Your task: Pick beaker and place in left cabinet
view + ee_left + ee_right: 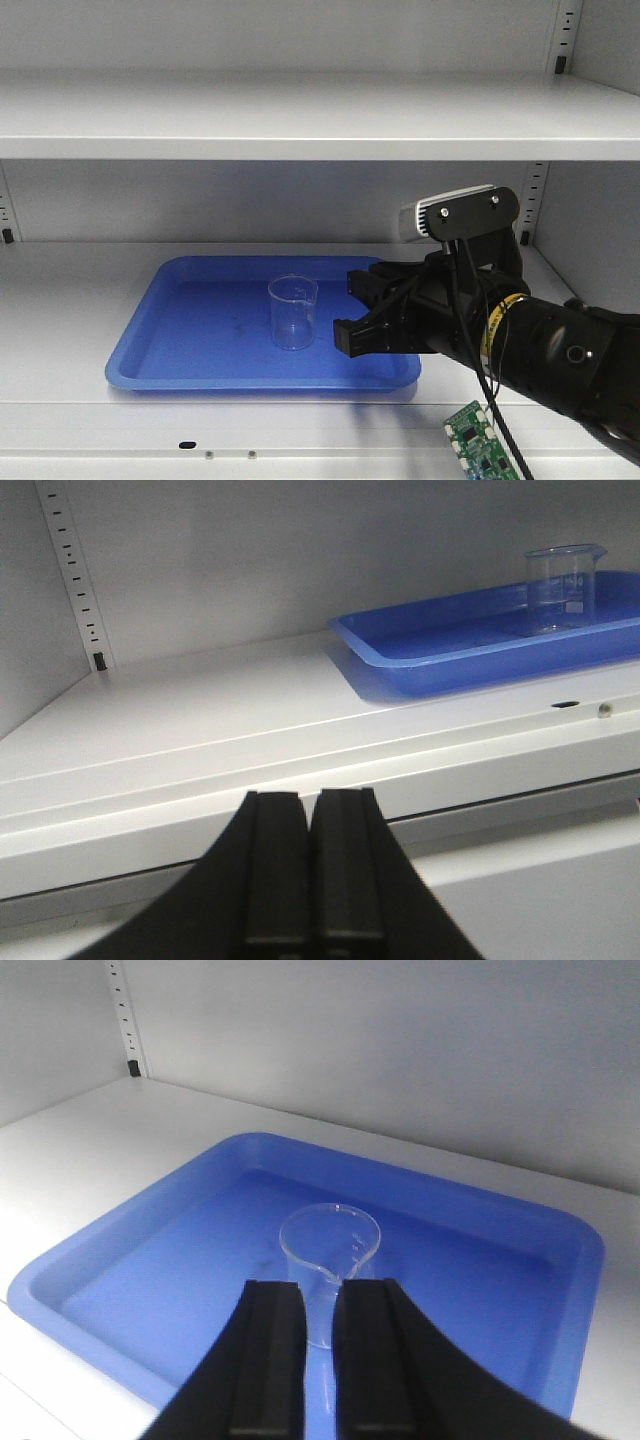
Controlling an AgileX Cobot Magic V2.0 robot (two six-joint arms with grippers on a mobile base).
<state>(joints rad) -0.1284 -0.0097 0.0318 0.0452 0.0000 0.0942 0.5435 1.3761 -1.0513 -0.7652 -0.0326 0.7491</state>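
The beaker (293, 312) stood upright in the blue tray (180, 350) inside the left cabinet (300, 120). The right claw (352, 310), just beside the beaker, gripped nothing, its jaws narrowly parted; backing away looked like the next move.

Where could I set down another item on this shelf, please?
Bare shelf lies left of the tray, out to the slotted strip. The tray's left half is bare too. Crowded: its right side, where the right gripper sits beside the beaker.
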